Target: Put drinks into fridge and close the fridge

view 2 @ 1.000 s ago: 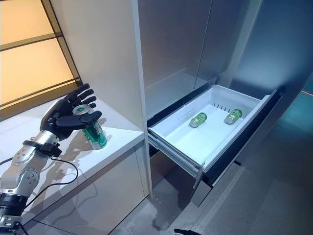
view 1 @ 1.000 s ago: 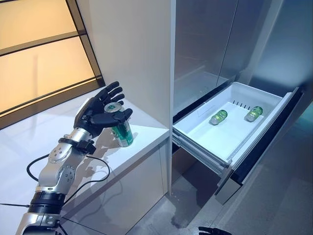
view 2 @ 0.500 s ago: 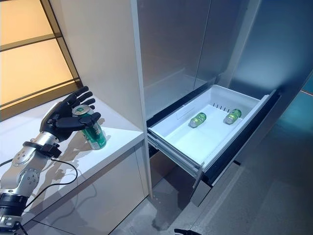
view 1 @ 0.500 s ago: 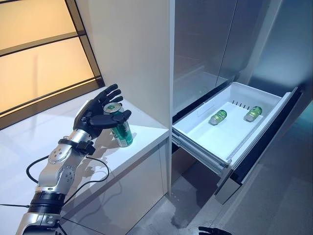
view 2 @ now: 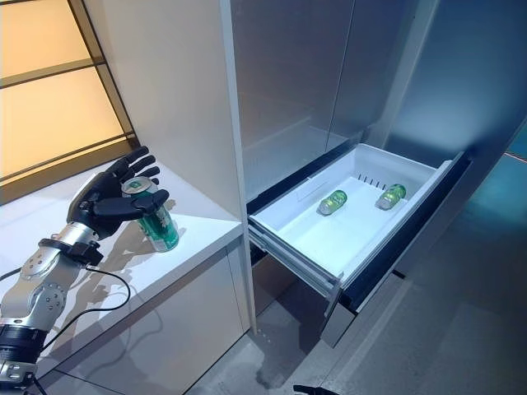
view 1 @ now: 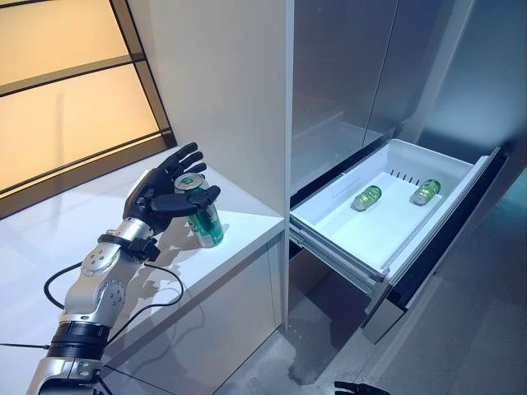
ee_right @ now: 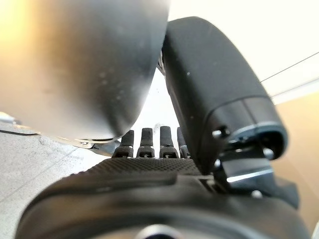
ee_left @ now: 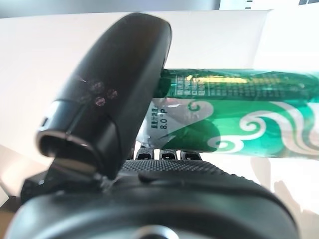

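A green can (view 1: 204, 224) stands upright on the white counter (view 1: 247, 234) left of the fridge. My left hand (view 1: 160, 193) is open around its top, fingers spread behind it and the thumb across its front. In the left wrist view the can (ee_left: 239, 119) lies just past the thumb (ee_left: 114, 89). The fridge's lower drawer (view 1: 329, 226) is pulled out, with green cans (view 1: 367, 197) (view 1: 427, 192) lying on their sides in its white bin. My right hand (ee_right: 149, 174) is open and hangs low, showing at the bottom edge of the left eye view (view 1: 358, 387).
A tall white panel (view 1: 222, 90) rises between the counter and the fridge's steel upper doors (view 1: 346, 66). The open drawer juts out to the right over the grey floor (view 1: 478, 329). A window (view 1: 66, 99) runs behind the counter.
My left hand has settled slightly lower and closer round the can's top. The can, the drawer and the right hand have not moved.
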Motion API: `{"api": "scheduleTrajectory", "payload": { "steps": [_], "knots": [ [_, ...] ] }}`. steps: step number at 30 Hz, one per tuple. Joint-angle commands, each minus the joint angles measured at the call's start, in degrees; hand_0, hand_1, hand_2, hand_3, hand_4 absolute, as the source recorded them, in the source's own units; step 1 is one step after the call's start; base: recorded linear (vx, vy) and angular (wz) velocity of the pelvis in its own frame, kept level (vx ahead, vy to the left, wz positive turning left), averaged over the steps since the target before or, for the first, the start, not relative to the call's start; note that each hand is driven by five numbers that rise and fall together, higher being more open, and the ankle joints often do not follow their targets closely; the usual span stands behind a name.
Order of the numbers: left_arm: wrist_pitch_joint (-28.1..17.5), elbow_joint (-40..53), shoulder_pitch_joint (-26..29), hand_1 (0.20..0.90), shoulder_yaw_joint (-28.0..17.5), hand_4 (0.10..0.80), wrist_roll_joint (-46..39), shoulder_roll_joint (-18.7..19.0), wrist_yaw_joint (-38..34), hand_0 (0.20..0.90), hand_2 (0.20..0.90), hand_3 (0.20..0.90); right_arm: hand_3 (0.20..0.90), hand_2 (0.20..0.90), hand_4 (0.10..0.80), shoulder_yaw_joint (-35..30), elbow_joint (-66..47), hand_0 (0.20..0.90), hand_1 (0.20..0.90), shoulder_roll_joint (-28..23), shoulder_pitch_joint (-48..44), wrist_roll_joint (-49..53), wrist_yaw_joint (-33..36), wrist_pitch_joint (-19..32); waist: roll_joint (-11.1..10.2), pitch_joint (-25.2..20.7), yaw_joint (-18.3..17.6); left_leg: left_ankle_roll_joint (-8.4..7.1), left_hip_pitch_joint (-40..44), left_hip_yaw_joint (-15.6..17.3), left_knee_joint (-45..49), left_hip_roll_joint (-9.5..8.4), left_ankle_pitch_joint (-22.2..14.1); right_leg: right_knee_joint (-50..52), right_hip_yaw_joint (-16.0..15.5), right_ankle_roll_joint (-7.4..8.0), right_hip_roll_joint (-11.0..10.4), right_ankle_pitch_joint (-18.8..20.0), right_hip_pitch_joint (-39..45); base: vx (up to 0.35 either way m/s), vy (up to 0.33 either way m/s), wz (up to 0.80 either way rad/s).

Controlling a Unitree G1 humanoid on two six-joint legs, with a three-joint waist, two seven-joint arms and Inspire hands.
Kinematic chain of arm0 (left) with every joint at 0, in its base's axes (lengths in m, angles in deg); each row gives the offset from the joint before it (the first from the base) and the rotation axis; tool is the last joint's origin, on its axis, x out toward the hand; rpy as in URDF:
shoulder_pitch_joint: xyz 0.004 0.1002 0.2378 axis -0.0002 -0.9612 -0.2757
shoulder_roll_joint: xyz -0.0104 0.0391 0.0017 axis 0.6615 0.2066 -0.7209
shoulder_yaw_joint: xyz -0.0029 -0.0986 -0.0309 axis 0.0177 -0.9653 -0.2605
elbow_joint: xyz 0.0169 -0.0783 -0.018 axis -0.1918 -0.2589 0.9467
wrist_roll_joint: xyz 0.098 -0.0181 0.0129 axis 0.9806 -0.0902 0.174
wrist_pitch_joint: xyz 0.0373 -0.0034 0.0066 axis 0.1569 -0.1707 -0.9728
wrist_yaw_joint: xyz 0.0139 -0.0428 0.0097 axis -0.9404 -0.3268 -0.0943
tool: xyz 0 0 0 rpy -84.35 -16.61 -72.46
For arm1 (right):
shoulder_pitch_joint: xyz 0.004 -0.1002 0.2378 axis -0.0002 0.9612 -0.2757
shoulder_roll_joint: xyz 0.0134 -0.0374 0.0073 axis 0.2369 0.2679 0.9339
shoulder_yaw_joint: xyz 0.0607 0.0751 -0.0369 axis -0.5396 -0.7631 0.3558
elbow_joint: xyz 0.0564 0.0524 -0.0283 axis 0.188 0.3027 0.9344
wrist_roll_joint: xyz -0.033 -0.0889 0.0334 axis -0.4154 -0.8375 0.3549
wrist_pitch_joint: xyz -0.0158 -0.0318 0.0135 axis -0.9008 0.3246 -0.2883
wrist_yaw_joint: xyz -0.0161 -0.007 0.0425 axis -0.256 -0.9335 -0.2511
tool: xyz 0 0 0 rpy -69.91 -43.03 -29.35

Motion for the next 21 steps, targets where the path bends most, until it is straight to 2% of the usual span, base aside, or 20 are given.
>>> {"api": "scheduleTrajectory", "payload": {
  "steps": [1,21],
  "knots": [
    [-3.69,-0.36,5.33,0.9,-4.46,0.8,1.27,2.95,0.6,0.9,0.9,0.9,0.9,0.9,0.8,1.26,2.2,0.9,0.9,-1.94,-1.29,-1.27,-1.61,-0.15,0.47,-0.17,-0.36,0.3,0.93,2.02,1.43,-1.31,-5.43,4.85,2.91,1.74,1.56,-5.02,-2.45,0.0,0.0,0.0],
    [-2.93,-2.64,5.67,0.9,-4.47,0.8,0.61,3.21,1.62,0.9,0.9,0.9,0.9,0.9,0.8,1.27,1.93,0.9,0.9,-2.12,-1.36,-1.18,-1.61,-0.58,0.51,0.02,-0.5,0.3,0.96,2.14,1.76,-1.33,-5.5,5.02,2.89,1.7,1.53,-5.12,-2.32,0.0,0.0,0.0]
  ]
}}
